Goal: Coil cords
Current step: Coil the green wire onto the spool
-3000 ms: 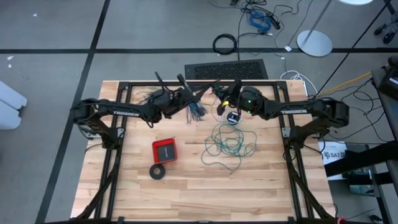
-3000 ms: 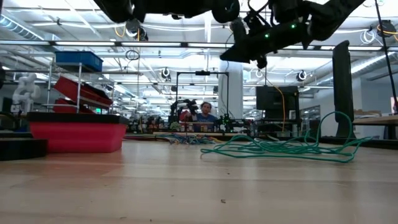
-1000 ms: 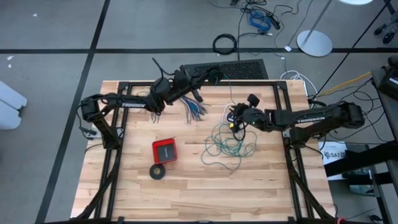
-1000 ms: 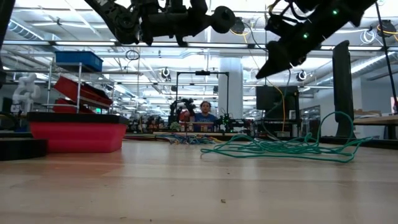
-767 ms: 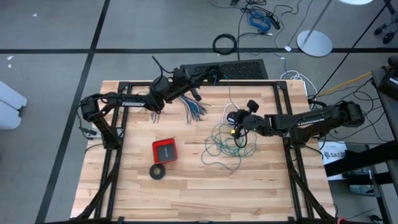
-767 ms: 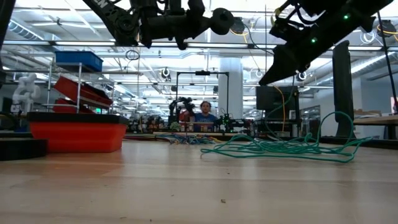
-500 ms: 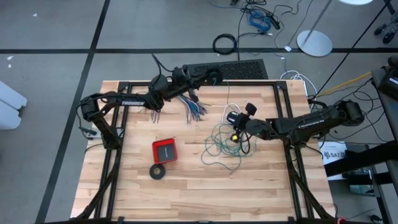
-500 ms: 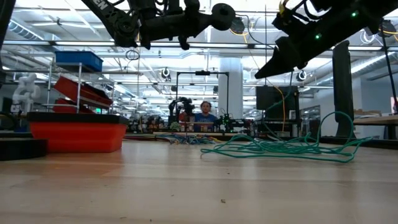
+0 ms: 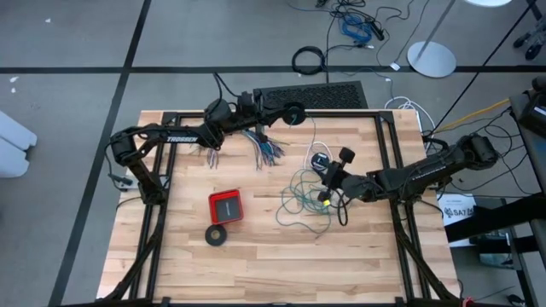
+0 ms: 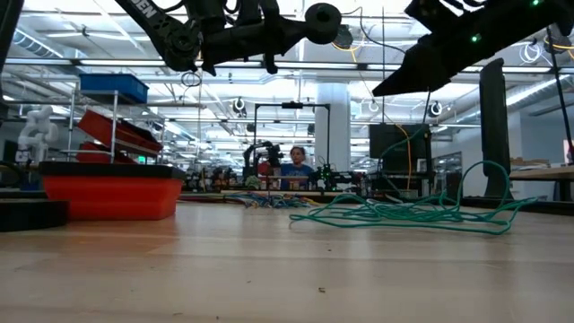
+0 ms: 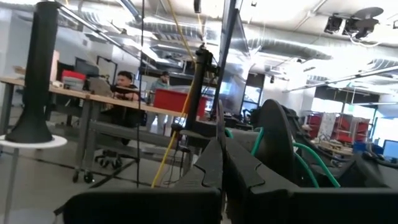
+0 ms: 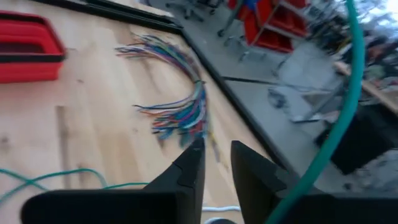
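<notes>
Honestly the messy part is the green wire [image 9: 309, 198], which sits as a loose tangle on the table [image 9: 256, 256], right of centre, nowhere near a coil yet. The right gripper [image 9: 327, 193] hangs over the right side of that tangle, fingers [image 12: 186, 165] a little apart with nothing between them as far as I can see, though a green strand runs close past the wrist camera. The white cord [image 9: 314, 143] loops around its small black round piece [image 9: 320, 159], just behind the tangle.

The left gripper [image 9: 294, 112] is raised over the table's back edge with its fingers pressed together, and green wire runs right beside them in its wrist view; I can't tell if it's pinching a strand.

Risks as I see them: a loop could snag on the right arm and drag the whole tangle, or the white cord could get pulled in since it lies so close. The coloured wire bundle [image 9: 266, 149] is near too, just left of the cords.

Room-wise, the front strip of the table is bare wood. The red box [image 9: 225, 205] and black ring [image 9: 216, 234] sit left of centre, well apart from the tangle.
</notes>
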Robot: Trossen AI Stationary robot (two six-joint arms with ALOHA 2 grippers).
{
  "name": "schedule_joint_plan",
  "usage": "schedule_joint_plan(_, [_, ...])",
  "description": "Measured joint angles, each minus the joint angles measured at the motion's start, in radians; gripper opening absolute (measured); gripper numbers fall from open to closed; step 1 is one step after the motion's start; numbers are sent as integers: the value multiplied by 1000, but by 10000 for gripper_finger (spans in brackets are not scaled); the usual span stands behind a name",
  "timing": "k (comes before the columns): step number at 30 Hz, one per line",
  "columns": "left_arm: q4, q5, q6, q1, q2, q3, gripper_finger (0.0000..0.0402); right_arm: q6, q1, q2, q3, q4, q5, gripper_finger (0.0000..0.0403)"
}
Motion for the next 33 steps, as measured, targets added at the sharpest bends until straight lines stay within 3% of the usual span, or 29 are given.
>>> schedule_joint_plan(4, [-3,11,1,1,0,0,0,-23,7,0,0,-1,77,131])
schedule_joint_plan(9, [-17,22,2,0,0,0,0,2,-15,-31,0,-8,189,236])
schedule_joint_plan(15, [-17,23,2,0,0,0,0,8,-30,-120,0,-15,200,323])
schedule_joint_plan(18, [-21,24,2,0,0,0,0,29,4,-183,0,-26,183,332])
schedule_joint_plan(25, [-50,26,20,0,0,0,0,142,137,-315,1,-33,-67,323])
schedule_joint_plan(29, [-50,27,21,0,0,0,0,216,226,-329,1,-41,-191,323])
schedule_joint_plan(33, [-50,29,21,0,0,0,0,268,315,-320,1,-64,-220,322])
